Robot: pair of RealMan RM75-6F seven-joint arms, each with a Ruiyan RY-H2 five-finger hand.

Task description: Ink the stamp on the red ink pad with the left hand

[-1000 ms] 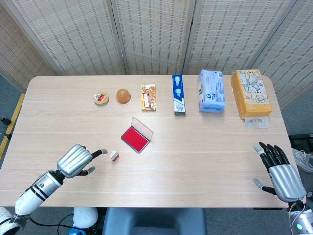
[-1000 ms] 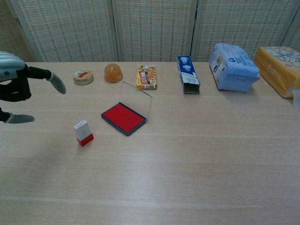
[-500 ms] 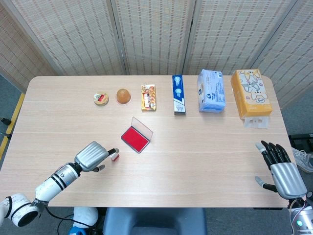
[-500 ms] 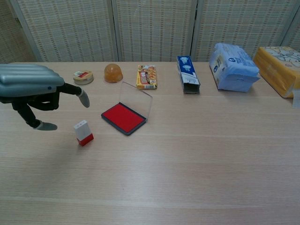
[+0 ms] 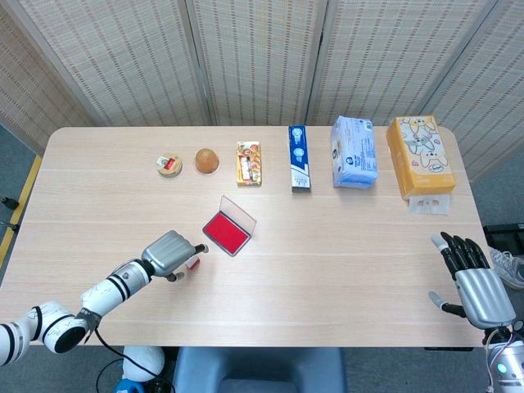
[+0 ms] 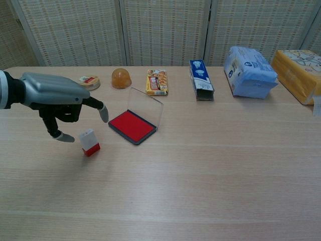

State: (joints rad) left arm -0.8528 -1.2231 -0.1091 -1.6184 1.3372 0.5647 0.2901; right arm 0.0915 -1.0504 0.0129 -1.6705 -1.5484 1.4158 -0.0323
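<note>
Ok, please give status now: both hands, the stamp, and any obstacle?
Left robot hand open above stamp, not gripping. Right robot hand open, idle. Red ink pad lid open, path unobstructed.

Stamp (image 6: 89, 142) stood on the table (image 6: 210, 170), left and just in front of the ink pad (image 6: 132, 125). Left hand (image 6: 59, 98) hovered over the stamp, possibly touching. Right hand (image 5: 475, 286) sat at the table's far right edge.
</note>
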